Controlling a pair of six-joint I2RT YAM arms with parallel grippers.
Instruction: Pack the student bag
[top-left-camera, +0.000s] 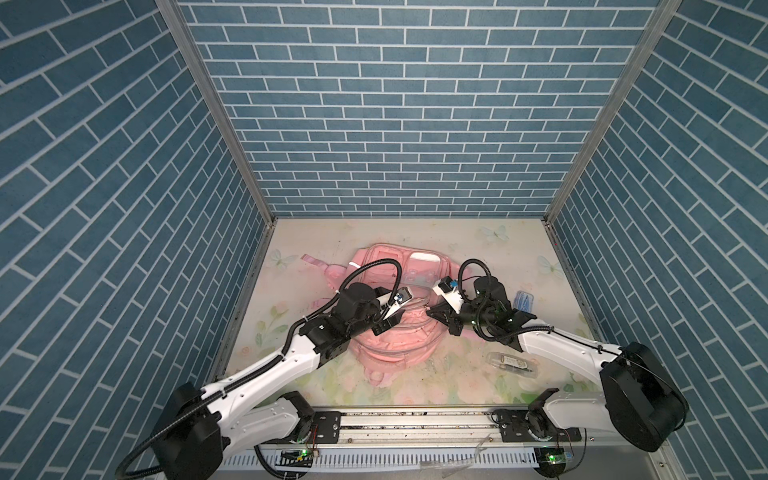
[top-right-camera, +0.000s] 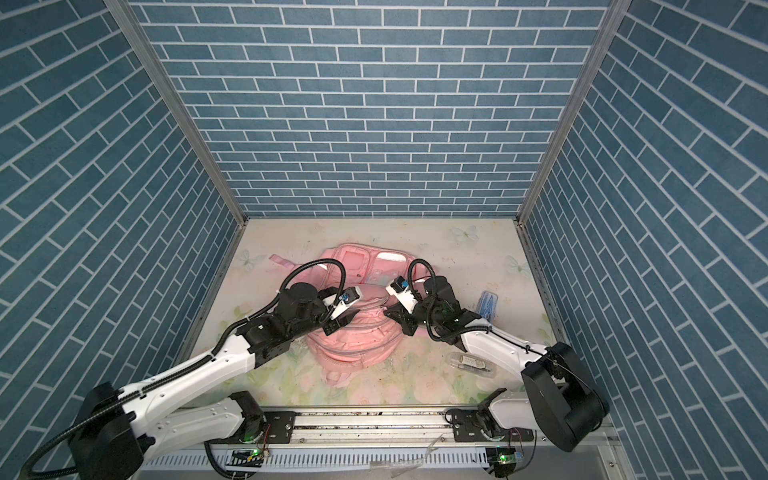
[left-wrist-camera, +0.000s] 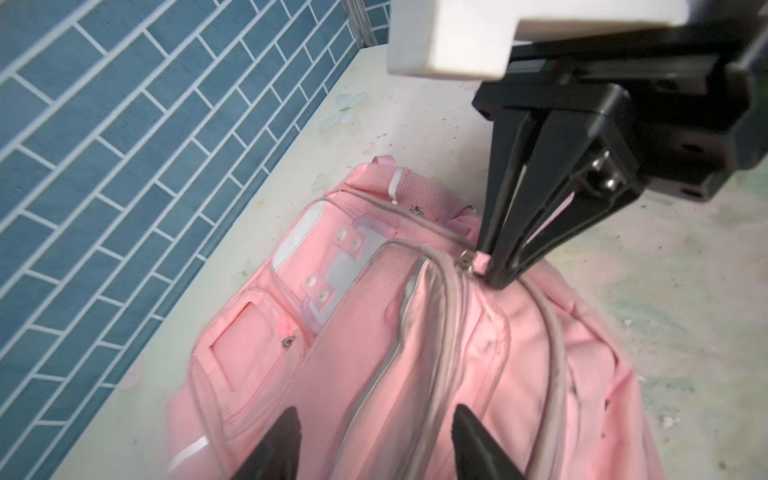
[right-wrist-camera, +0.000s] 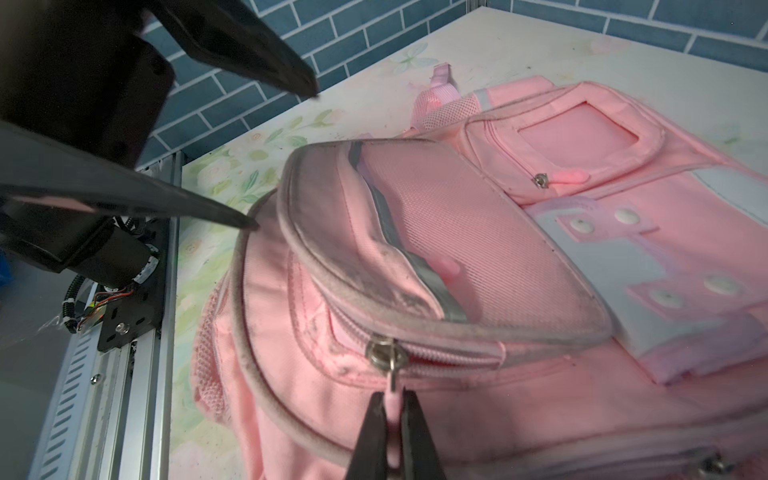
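Note:
The student bag (top-left-camera: 395, 345) (top-right-camera: 353, 340), a pink backpack, lies flat in the middle of the table in both top views. My right gripper (right-wrist-camera: 393, 395) (top-left-camera: 428, 311) is shut on the pink zipper pull (right-wrist-camera: 392, 405) of a front pocket, just below the metal slider (right-wrist-camera: 384, 355). That pocket's mouth (right-wrist-camera: 415, 266) gapes open along its grey-edged rim. My left gripper (left-wrist-camera: 376, 411) (top-left-camera: 388, 324) hovers open over the bag (left-wrist-camera: 415, 353), its fingers apart on either side of the pocket rim and holding nothing. The left wrist view also shows the right gripper (left-wrist-camera: 498, 282) pinching the pull.
A clear case with pens (top-left-camera: 513, 365) (top-right-camera: 471, 360) lies on the table to the right of the bag, under the right arm. A small blue-tinted clear item (top-left-camera: 523, 301) sits farther back right. Blue brick walls enclose three sides; a metal rail (top-left-camera: 415, 419) runs along the front.

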